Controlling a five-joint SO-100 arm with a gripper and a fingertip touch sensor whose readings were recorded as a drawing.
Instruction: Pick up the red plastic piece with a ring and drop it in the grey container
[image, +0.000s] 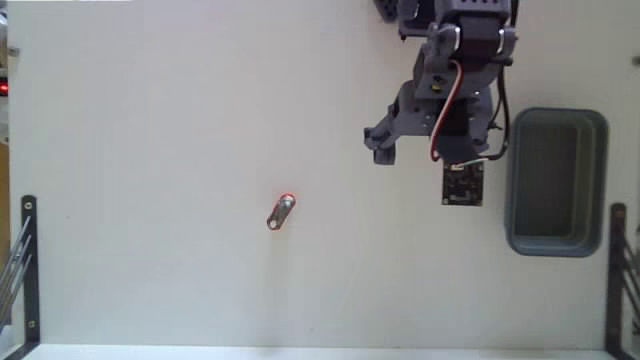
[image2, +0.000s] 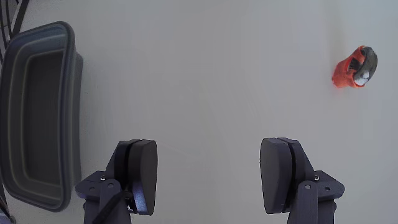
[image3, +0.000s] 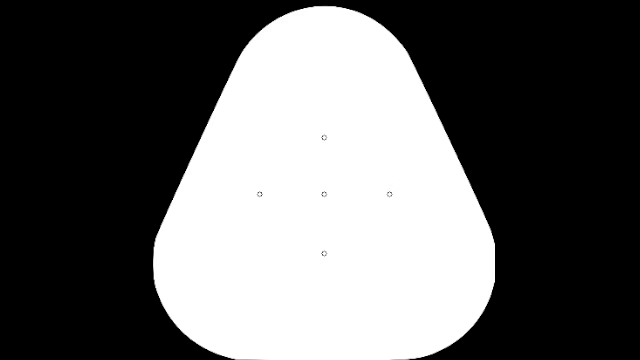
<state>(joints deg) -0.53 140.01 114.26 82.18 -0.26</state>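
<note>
The red plastic piece with a ring (image: 281, 211) lies flat on the white table near the middle of the fixed view, tilted diagonally. In the wrist view the red piece (image2: 354, 67) shows small at the upper right, well beyond the fingers. The grey container (image: 556, 182) stands at the right edge of the fixed view; in the wrist view the container (image2: 37, 112) fills the left side. My gripper (image: 425, 165) hangs open over bare table between the two, closer to the container. Its dark fingers (image2: 140, 174) are spread wide around my gripper's middle (image2: 208, 174), with nothing between them.
A small dark square circuit board (image: 463, 185) shows at the arm's wrist, just left of the container. Black metal brackets stand at the table's left edge (image: 27, 260) and right edge (image: 617, 270). The table's front edge runs along the bottom of the fixed view.
</note>
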